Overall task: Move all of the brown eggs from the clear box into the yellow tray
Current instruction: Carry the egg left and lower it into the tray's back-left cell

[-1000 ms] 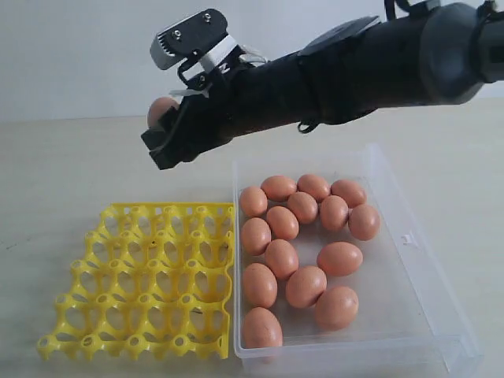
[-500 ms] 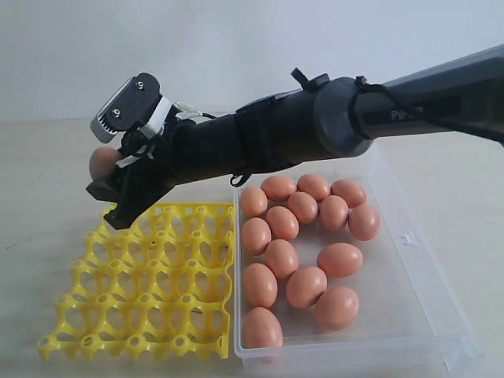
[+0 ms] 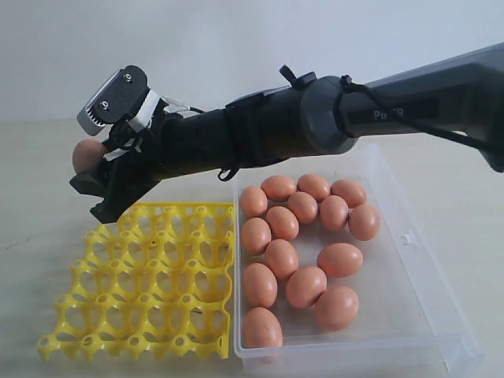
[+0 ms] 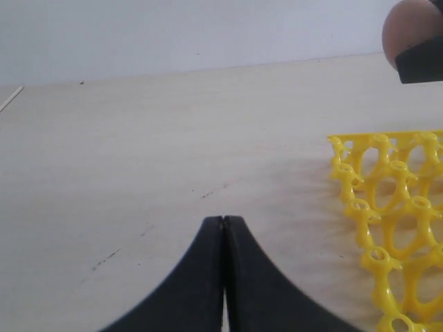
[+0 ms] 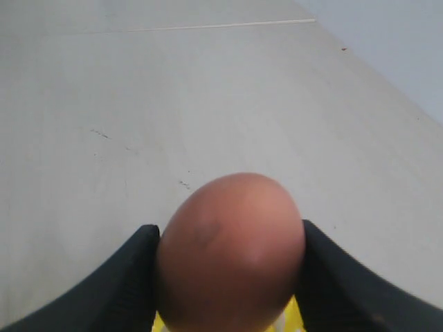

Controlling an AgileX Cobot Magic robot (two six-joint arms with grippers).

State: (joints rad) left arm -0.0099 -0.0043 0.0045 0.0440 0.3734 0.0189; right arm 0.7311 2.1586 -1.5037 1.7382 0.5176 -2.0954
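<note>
The desk (image 3: 39, 165) has a pale beige top with a faint, fine grain, matte and evenly lit. Behind its far edge stands a plain wall (image 3: 236, 39), pale grey-white. In the left wrist view the desk carries short dark scuffs (image 4: 213, 191) out on the open surface, with a fainter streak (image 4: 104, 259) well apart from them. A tiny speck (image 4: 82, 82) sits just inside the far edge, and a thin light strip (image 4: 10, 99) lies slantwise near that edge. The right wrist view shows a dashed mark (image 5: 100, 133), a small nick (image 5: 183, 183) apart from it, and a pale line (image 5: 221, 25) running across the desk near the wall.
</note>
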